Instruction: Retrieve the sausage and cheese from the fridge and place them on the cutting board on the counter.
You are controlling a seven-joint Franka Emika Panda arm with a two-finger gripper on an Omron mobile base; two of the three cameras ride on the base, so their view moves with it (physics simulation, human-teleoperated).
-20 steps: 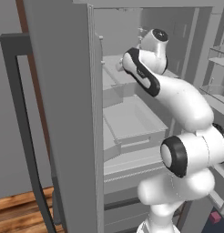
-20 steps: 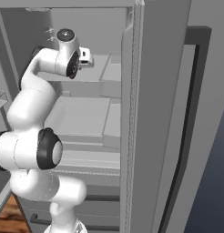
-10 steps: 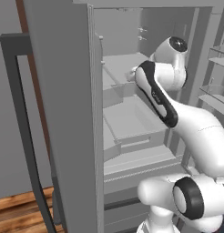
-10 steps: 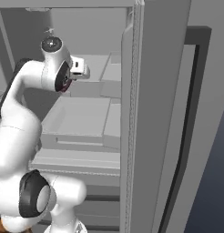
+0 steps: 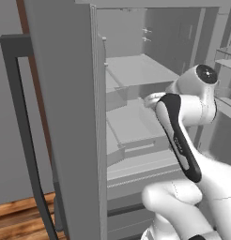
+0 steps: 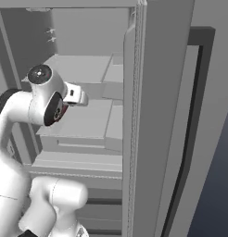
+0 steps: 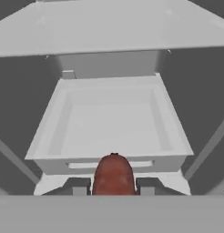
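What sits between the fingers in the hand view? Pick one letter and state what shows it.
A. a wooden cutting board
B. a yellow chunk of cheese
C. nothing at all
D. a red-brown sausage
D: in the hand view the red-brown sausage stands clamped between the two dark fingers, in front of a pale fridge drawer.

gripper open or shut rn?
Shut on the sausage: in the hand view the red-brown link sits clamped between the gripper's two dark fingertips, in front of a pale fridge drawer.
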